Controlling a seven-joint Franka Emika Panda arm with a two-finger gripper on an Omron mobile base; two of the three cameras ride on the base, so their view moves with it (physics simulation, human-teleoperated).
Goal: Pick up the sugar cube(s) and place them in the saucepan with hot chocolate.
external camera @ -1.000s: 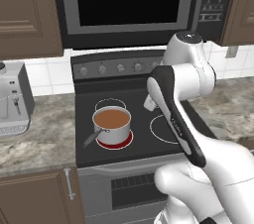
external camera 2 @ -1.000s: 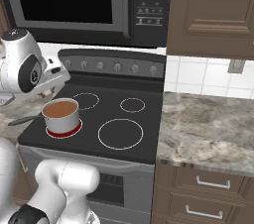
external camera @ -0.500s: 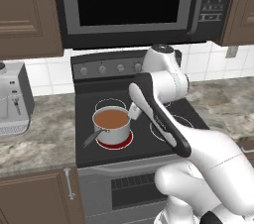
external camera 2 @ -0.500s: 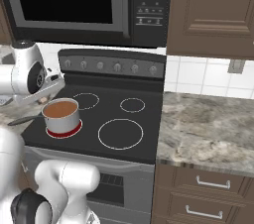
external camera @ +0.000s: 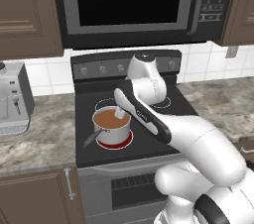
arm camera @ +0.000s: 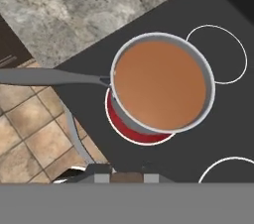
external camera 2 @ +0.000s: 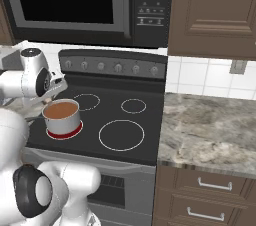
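The steel saucepan point(external camera: 112, 125) stands on the stove's front left burner, its thin grey handle point(arm camera: 49, 76) pointing toward the front edge. Smooth reddish-brown hot chocolate point(arm camera: 158, 84) fills it; it also shows from the right base point(external camera 2: 61, 110). My gripper point(external camera: 120, 114) hangs well above the stove, still short of the pan. In the hand view the gripper point(arm camera: 125, 170) is shut on a small brownish block, the sugar cube point(arm camera: 126, 177), mostly hidden at the bottom edge. The pan lies straight ahead of the fingertips.
A red glowing burner ring point(arm camera: 139, 138) shows under the pan, with other white burner rings point(external camera 2: 121, 135) beside it. A coffee machine point(external camera: 12, 100) stands on the left counter. The microwave point(external camera: 129, 5) hangs over the stove. Granite counter point(external camera 2: 210, 130) lies to the right.
The arm has reached forward, toward the saucepan. The jaws have stayed shut. The pan has not moved.
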